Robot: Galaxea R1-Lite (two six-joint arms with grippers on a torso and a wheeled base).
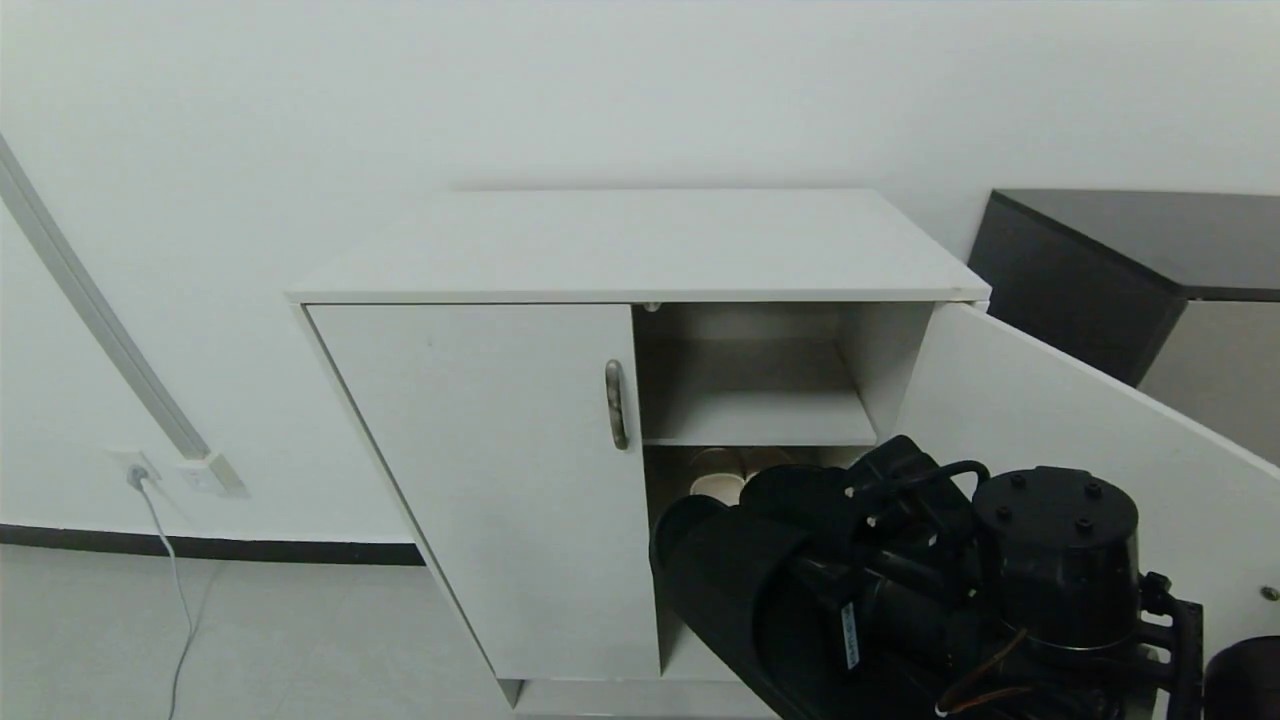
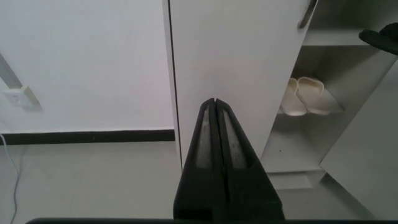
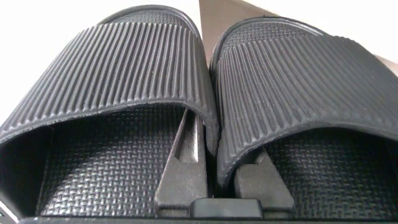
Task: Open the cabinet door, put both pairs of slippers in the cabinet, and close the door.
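Right, the white two-door cabinet (image 1: pixel 640 250) has its right door (image 1: pixel 1080 440) swung open at 3 o'clock and its left door (image 1: pixel 480 480) closed. The right claw (image 3: pixel 217 146) pinches the pair of black ribbed rubber slippers (image 3: pixel 124 68) by their inner walls, at 5 o'clock before the opening. The cream slippers (image 2: pixel 308 96) sit inside under the upper shelf (image 1: pixel 760 425). Meanwhile the left claw (image 2: pixel 215 109) is pressed closed, empty, facing the left door.
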